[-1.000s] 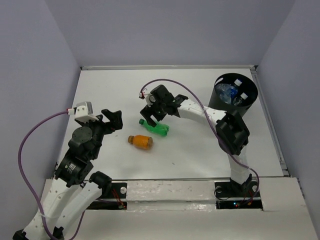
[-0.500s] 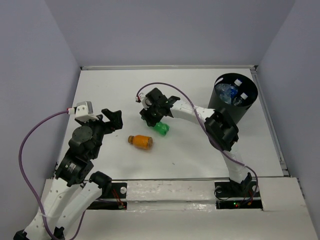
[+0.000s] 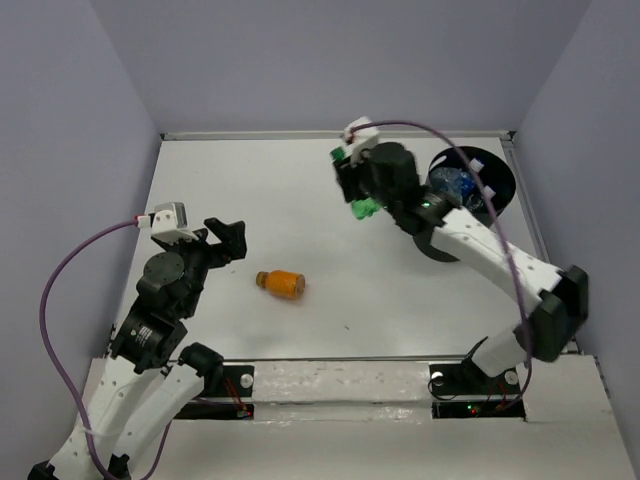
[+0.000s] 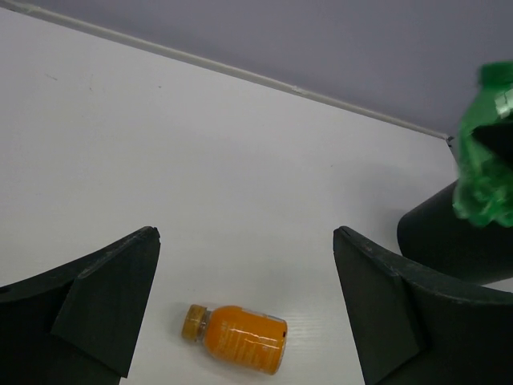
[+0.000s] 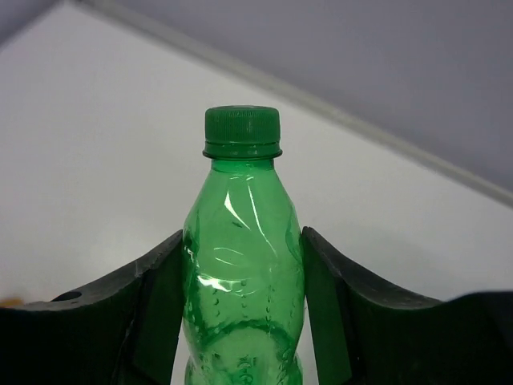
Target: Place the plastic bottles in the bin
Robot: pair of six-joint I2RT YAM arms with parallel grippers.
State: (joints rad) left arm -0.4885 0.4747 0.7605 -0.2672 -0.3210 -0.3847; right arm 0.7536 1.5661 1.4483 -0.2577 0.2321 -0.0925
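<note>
My right gripper (image 3: 352, 182) is shut on the green bottle (image 3: 363, 208) and holds it off the table, just left of the black bin (image 3: 508, 180). In the right wrist view the green bottle (image 5: 242, 200) stands cap-up, squeezed between the two pads, with the right gripper (image 5: 243, 237) round its body. The orange bottle (image 3: 283, 283) lies on its side mid-table. My left gripper (image 3: 226, 238) hangs open to the left of the orange bottle, which shows between its jaws (image 4: 236, 337). Clear bottles (image 3: 456, 185) lie inside the bin.
The left wrist view also catches the raised green bottle (image 4: 485, 160) and the bin's wall (image 4: 449, 237) at the right. Grey walls (image 3: 330, 133) border the table at the back and sides. My right arm crosses in front of the bin.
My right gripper closed on the green bottle, lifted it from the table and carried it back and right, close to the bin. The left arm and orange bottle stayed still.
</note>
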